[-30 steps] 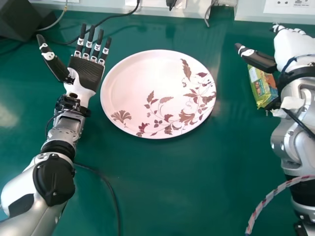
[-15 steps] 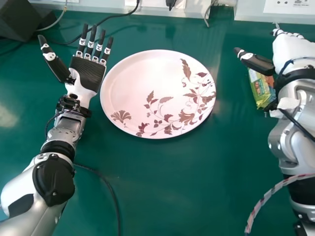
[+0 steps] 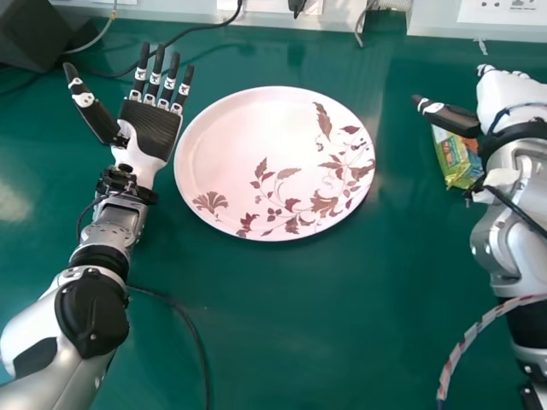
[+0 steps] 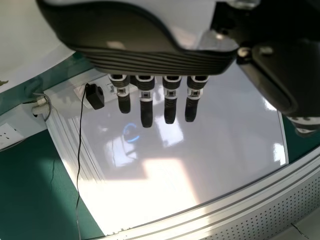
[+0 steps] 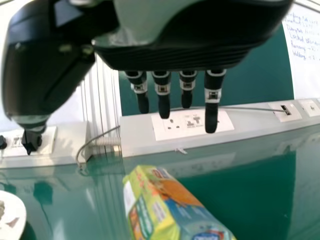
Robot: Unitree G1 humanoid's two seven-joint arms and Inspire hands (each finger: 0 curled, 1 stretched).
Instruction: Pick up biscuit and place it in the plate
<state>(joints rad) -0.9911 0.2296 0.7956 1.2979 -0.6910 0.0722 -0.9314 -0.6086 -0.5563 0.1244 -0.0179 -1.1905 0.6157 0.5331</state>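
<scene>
Biscuit half-hidden by open right hand, right of plate

Head view: biscuit lies on the worktop to the right of the plate, apart from its rim. The side of the wrapper farther from the plate is covered by the right hand and wrist; full outline not visible. The right hand's fingers are largely masked by the back of the hand; its thumb points towards the plate, over the biscuit's far end. In the right wrist view the biscuit's near end is cut off, as is most of the plate.

Position relative to hand: biscuit sits below the right hand, towards its plate side. Right wrist view gives a gap between fingertips and wrapper. Height of hand above worktop: cannot tell.

Hand state: right hand wide open, fingers straight and spread, nothing held. Left hand left of plate, palm up, fingers extended, empty.
</scene>
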